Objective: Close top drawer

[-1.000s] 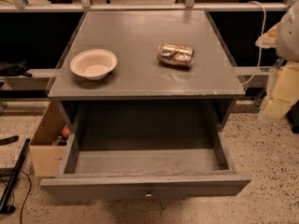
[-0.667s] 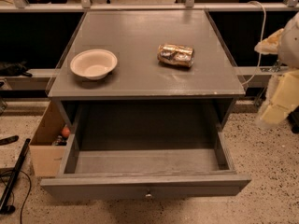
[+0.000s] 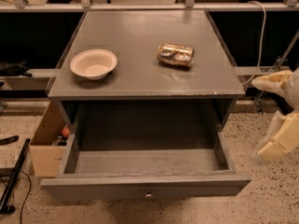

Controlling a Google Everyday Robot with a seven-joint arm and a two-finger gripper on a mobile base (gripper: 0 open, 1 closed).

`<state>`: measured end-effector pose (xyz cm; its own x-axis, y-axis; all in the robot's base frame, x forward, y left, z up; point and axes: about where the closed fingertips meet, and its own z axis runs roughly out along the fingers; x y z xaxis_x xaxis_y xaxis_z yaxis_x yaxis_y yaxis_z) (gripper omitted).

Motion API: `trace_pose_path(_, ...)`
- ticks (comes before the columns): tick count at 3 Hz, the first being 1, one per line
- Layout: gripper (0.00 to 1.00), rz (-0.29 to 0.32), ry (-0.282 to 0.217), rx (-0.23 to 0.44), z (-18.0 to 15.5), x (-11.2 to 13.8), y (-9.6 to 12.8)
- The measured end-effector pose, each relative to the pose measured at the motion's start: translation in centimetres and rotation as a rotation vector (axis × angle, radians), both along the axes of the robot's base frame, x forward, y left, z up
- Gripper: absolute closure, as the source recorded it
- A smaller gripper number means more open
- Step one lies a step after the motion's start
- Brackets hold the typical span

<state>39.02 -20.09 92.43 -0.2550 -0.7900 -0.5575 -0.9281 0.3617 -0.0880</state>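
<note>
The top drawer of the grey cabinet is pulled fully out, and its deep boxy interior holds nothing. Its front panel faces me at the bottom of the view, with a small round metal knob at its centre. My gripper hangs in the air at the right edge of the view, to the right of the drawer's right side wall and apart from it. Its two cream fingers are spread open and hold nothing.
A white bowl and a crushed shiny can lie on the cabinet top. An open cardboard box stands on the floor left of the drawer. A black pole and cables lie at the far left. A metal rail runs behind.
My gripper has moved down a little along the right edge of the view. The drawer, bowl and can have not moved.
</note>
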Motion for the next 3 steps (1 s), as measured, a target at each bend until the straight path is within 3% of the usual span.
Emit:
trace_pose_path(1, 0.0, 0.021, 0.031, 0.049, -1.8, -2.2, 0.6)
trace_pose_path(3, 0.42, 0.085, 0.081, 0.067, -4.9, -6.8, 1.9)
